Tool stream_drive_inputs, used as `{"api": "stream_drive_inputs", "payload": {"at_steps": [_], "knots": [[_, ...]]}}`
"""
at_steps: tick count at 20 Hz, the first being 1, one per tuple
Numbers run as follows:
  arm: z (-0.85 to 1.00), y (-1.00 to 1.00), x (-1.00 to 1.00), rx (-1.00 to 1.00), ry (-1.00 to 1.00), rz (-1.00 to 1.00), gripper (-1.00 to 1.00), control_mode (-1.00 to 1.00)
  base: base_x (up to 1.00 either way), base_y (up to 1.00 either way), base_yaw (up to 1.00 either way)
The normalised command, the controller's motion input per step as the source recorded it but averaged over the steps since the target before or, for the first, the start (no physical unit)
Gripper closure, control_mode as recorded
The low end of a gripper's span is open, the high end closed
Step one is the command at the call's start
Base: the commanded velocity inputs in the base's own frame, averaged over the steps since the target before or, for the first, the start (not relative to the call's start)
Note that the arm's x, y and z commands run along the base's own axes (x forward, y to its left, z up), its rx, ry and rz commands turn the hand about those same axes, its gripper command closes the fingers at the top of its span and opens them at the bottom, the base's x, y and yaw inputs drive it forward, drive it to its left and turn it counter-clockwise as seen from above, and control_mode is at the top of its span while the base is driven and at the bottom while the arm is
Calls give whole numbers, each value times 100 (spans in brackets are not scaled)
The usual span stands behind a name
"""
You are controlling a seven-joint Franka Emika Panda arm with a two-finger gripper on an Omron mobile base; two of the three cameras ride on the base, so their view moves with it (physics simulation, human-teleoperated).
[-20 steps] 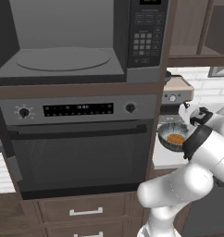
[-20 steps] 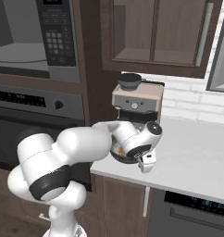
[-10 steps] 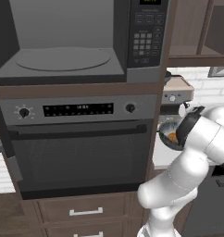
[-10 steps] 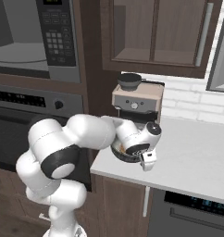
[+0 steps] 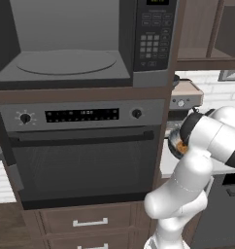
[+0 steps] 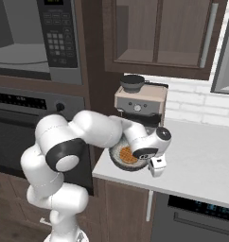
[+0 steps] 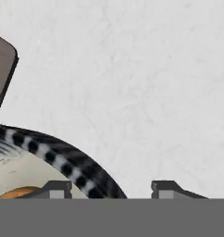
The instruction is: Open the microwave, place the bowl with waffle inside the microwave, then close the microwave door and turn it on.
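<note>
The bowl point(image 6: 127, 158) sits on the pale grey desk point(image 6: 201, 160), close to its front left corner, with the waffle point(image 6: 127, 154) lying inside it; in the left base view only a sliver of the bowl point(image 5: 176, 144) shows past the arm. Hand view: the striped rim of the bowl point(image 7: 63, 162) curves between the two finger tips, one tip over the pale inside near the waffle point(image 7: 19, 192), the other outside over bare desk point(image 7: 132, 83). The hand point(image 7: 111, 190) straddles the rim with the jaws partly open; whether the tips already press the rim cannot be told. In the right base view the hand point(image 6: 154, 163) hangs at the bowl's right edge. Just behind the bowl stands a tan and black coffee machine point(image 6: 140, 101), against a white tiled wall point(image 6: 201, 101). To the right of the bowl the desk runs wide and bare. The desk's left edge meets a dark wood column, and beyond it the microwave point(image 5: 80, 44) stands higher, its grey interior and round turntable exposed, the black keypad panel point(image 5: 153, 36) at its right. Below it sits the oven point(image 5: 85, 151) with knobs and a bar handle. Wooden cabinets point(image 6: 159, 35) hang above the desk.
</note>
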Motion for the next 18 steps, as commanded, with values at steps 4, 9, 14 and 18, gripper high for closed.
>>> {"api": "stream_drive_inputs", "payload": {"at_steps": [4, 9, 14, 18], "knots": [[-32, 22, 0, -13, 1, 0, 100, -100, 0, 0, 0], [-38, 28, -5, -16, 1, 0, 100, -100, 0, 0, 0], [-13, 11, -16, -4, 0, 0, 100, -100, 0, 0, 0], [26, -4, -31, 27, -1, 0, 100, -100, 0, 0, 0]]}}
